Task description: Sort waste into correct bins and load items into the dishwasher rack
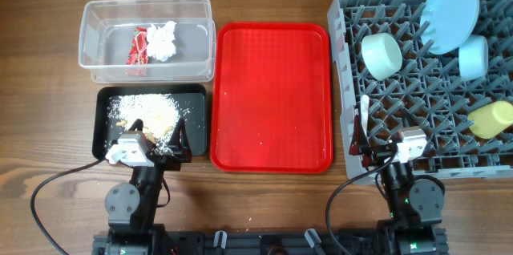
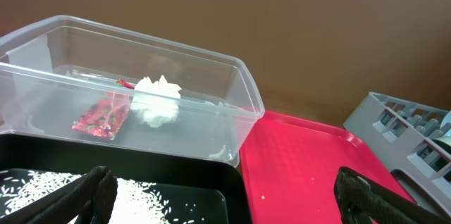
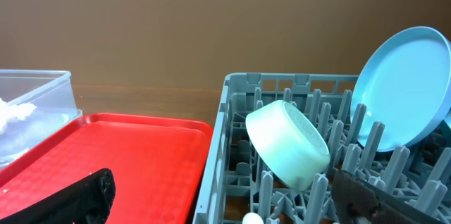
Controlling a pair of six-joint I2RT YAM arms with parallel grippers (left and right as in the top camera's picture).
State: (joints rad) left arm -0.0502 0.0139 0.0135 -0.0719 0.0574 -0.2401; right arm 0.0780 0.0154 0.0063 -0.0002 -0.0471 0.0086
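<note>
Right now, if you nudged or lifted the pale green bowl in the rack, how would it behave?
The pale green bowl lies tipped on its side between the pegs of the dishwasher rack, so a push would probably rock it until a peg stops it. Its smooth, rounded wall looks slippery to grip. It seems stiff plastic, likely light.

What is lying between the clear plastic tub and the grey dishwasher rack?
The flat red tray lies between the clear tub and the rack, beside both. The overhead view shows this best.
</note>
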